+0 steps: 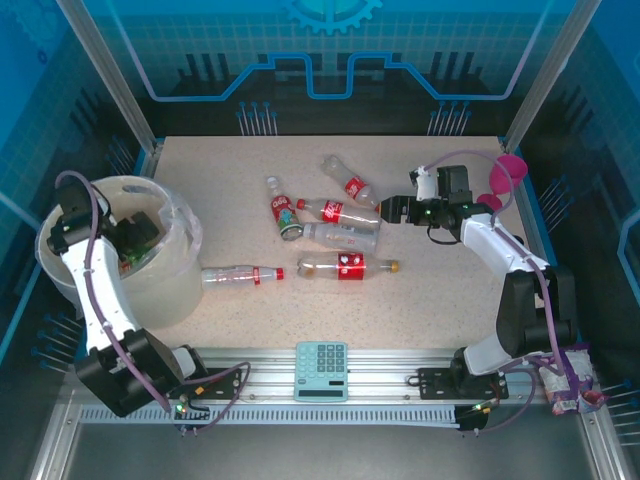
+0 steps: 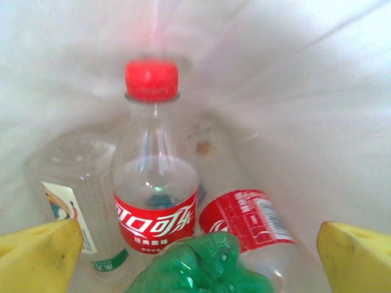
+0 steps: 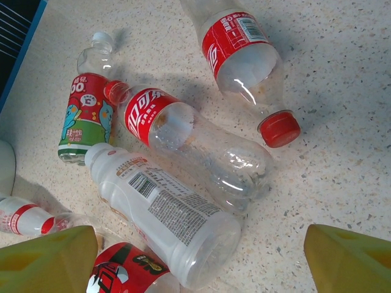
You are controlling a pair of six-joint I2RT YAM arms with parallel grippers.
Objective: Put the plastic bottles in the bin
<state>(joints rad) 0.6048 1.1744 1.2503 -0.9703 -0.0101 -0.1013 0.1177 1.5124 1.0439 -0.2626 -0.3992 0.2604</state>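
Mint-green calculator sits nearest me, on the rail between the two arm bases. Just past it on the left is the bin, cream-white and lined with a clear bag, at the table's left edge. The left gripper reaches down inside it. Through that wrist camera I see its yellow fingers spread wide at the bottom corners, gripping nothing, so I call it released. Under it, in the bin, lie a red-capped bottle, a crumpled green bottle lowest in view, a second red-labelled bottle on the right and a pale-labelled clear bottle on the left.

Out on the speckled table I count six more plastic bottles, all on their sides. The closest two lie in a row: a red-banded bottle just beside the bin, and a yellow-capped bottle to its right. Beyond them is a cluster: a white bottle, a red-labelled bottle right against it, a cartoon-labelled bottle at the left, and farthest a slanted bottle.

The right gripper hovers at the cluster's right end. Its wrist view shows the jaws wide apart over the white bottle's base, holding nothing. A pink goblet is at the far right edge.
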